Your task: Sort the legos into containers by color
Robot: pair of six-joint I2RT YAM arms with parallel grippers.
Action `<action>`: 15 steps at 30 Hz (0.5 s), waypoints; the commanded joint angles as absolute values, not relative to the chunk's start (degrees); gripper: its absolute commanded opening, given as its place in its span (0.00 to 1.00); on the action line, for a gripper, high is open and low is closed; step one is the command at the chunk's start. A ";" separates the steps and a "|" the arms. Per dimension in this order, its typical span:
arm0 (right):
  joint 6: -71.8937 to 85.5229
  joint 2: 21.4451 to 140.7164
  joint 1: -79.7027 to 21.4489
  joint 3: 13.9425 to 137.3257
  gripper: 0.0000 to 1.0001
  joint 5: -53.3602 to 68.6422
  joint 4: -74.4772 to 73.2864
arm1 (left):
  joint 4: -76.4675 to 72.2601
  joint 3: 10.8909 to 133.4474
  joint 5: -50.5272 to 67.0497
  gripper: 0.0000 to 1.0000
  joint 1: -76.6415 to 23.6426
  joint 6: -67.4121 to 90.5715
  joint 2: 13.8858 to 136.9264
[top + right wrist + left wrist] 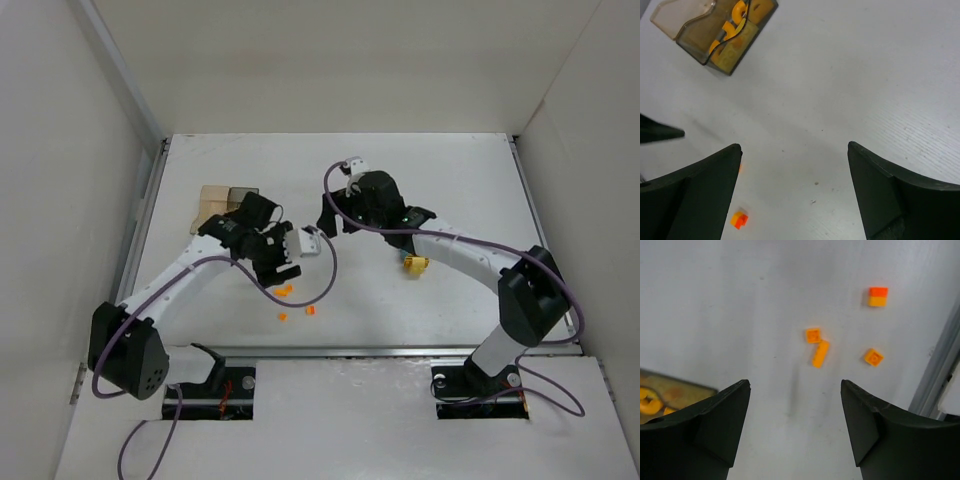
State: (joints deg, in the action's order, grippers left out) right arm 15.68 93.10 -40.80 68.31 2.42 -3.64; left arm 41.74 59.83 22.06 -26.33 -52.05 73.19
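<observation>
Several tiny orange legos lie loose on the white table: a square one (813,335), a bar (820,353), another square (873,357) and a two-tone piece (878,296). From above they show as a cluster (285,291) with two more close by (311,310). My left gripper (283,268) (795,387) hovers just behind them, open and empty. The joined containers (225,200) (725,35) sit at the back left; the smoky one holds orange curved pieces and a yellow plate. My right gripper (332,222) (795,147) is open over bare table, with one orange piece (739,219) to its lower left.
A yellow lego (415,264) lies beside the right forearm. A metal rail (940,380) runs along the table's near edge. White walls enclose the table on the left, right and back. The two grippers are close together near the table's middle.
</observation>
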 commanded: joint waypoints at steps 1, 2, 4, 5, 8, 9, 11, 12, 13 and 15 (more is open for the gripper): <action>15.82 91.49 -36.83 69.35 0.92 7.90 -2.20 | 44.92 56.70 22.93 0.70 -28.92 -60.20 73.38; 15.82 91.49 -36.22 69.35 0.92 9.13 -2.20 | 43.00 54.86 23.90 0.70 -29.44 -60.81 74.26; 14.33 91.49 -35.42 69.87 0.92 9.75 -2.20 | 40.71 53.18 24.69 0.68 -29.44 -61.35 75.05; 14.33 91.49 -35.42 69.87 0.92 9.76 -2.20 | 39.56 52.39 25.22 0.67 -29.44 -61.35 76.10; 12.74 91.49 -34.20 69.87 0.92 9.76 -2.20 | 35.61 50.10 25.22 0.67 -29.97 -61.27 79.08; 12.74 91.49 -33.67 69.87 0.92 10.28 -2.20 | 34.64 50.10 24.27 0.65 -29.97 -60.74 80.06; 12.74 92.11 -32.88 69.87 0.92 10.98 -2.20 | 33.31 49.48 23.74 0.63 -29.97 -60.12 82.17; 12.74 92.11 -32.35 70.40 0.92 10.99 -2.20 | 32.61 49.48 23.73 0.61 -29.97 -59.51 84.09; 12.74 92.81 -32.34 70.40 0.92 11.60 -2.20 | 32.00 49.48 23.73 0.61 -29.97 -59.50 84.81; 12.74 93.43 -31.82 71.54 0.92 11.60 -2.20 | 30.51 49.48 23.73 0.60 -29.97 -58.62 86.04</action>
